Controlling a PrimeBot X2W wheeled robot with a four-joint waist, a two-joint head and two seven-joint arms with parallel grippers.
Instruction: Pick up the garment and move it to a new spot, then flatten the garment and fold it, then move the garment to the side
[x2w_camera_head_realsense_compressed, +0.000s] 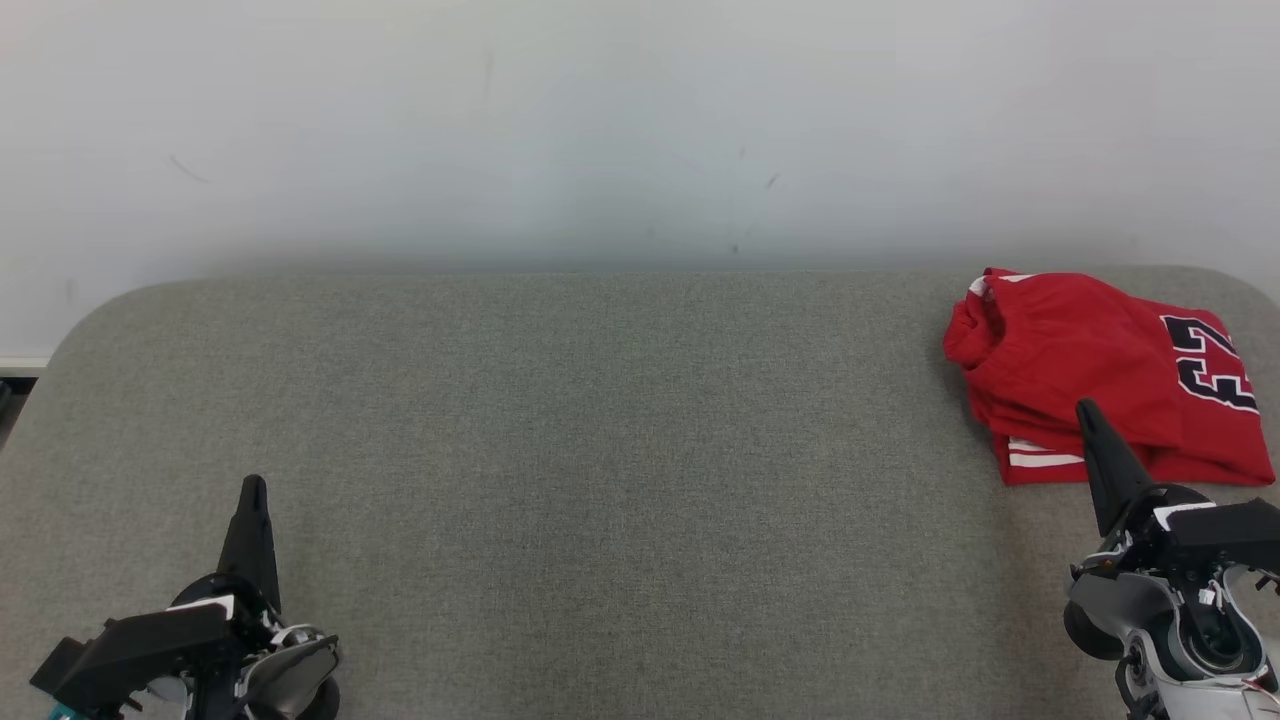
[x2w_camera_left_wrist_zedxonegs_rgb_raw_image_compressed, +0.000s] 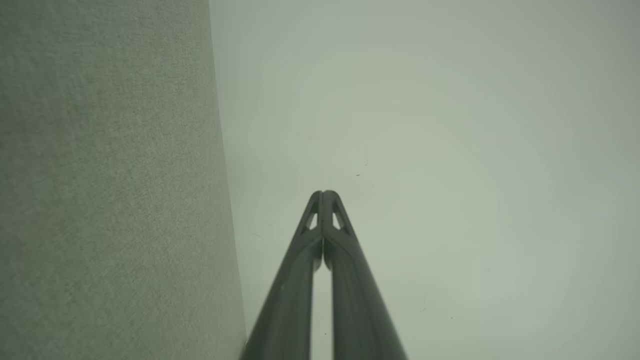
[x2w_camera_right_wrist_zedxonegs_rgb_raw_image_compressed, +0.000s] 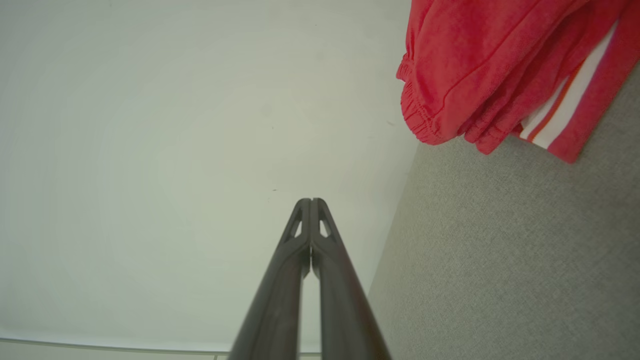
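We see the red garment (x2w_camera_head_realsense_compressed: 1090, 375) lying folded on the table (x2w_camera_head_realsense_compressed: 600, 450), far right. Our left gripper (x2w_camera_head_realsense_compressed: 254, 487) and right gripper (x2w_camera_head_realsense_compressed: 1085, 410) are both closed, holding nothing.

My left gripper (x2w_camera_head_realsense_compressed: 254, 487) sat at the lower left, fingers pressed together; my right gripper (x2w_camera_head_realsense_compressed: 1086, 408), lower right, was likewise closed.

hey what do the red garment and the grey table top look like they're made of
Red garment: soft matte fabric, perhaps a fleecy cotton or polyester knit. It bunches into soft folds, with a gathered, elastic-looking edge, white stripes and a black number.
Grey table top: seemingly covered in woven or felt-like cloth. It has a fine speckled grain and no shine.
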